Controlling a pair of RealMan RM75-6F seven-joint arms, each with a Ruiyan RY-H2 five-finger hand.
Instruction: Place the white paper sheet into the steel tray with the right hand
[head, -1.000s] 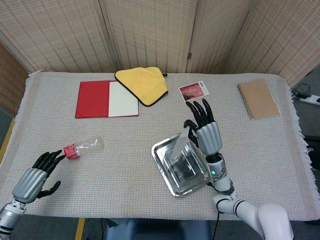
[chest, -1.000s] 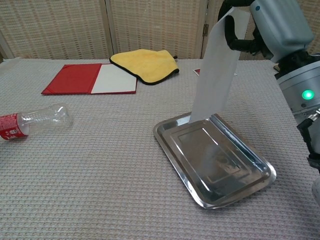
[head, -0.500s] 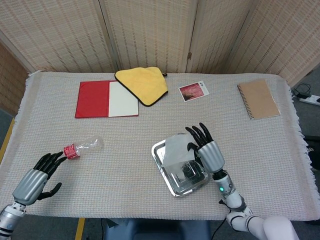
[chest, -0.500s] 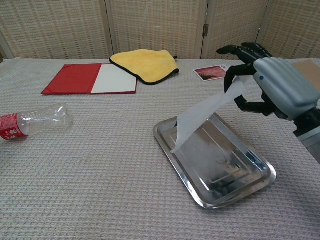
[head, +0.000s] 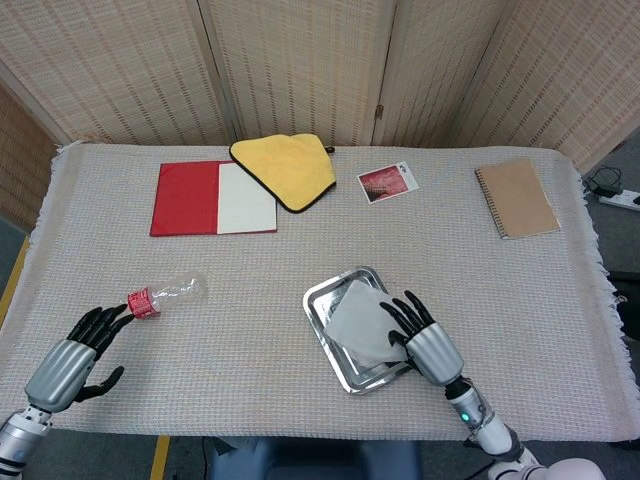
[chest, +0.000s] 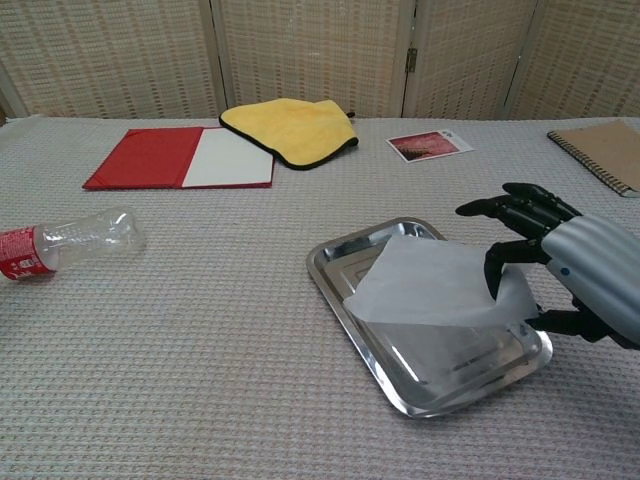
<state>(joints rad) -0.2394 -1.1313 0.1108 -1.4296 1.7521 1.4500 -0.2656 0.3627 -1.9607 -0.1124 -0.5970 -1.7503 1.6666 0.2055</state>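
The white paper sheet (head: 359, 320) (chest: 432, 295) lies almost flat over the steel tray (head: 328, 293) (chest: 343, 258), its near-right edge still lifted. My right hand (head: 425, 340) (chest: 575, 273) pinches that edge between thumb and fingers, low over the tray's right side. My left hand (head: 72, 357) hovers over the front left of the table, fingers apart and holding nothing; the chest view does not show it.
A clear plastic bottle (head: 165, 293) (chest: 70, 240) with a red label lies at the left. At the back are a red folder (head: 212, 197) (chest: 182, 158), a yellow cloth (head: 287, 168) (chest: 291, 127), a photo card (head: 387, 181) (chest: 429, 144) and a brown notebook (head: 516, 197) (chest: 603, 149).
My right hand has come down and toward the front, laying the sheet from upright to nearly flat over the tray. The left hand has stayed put.
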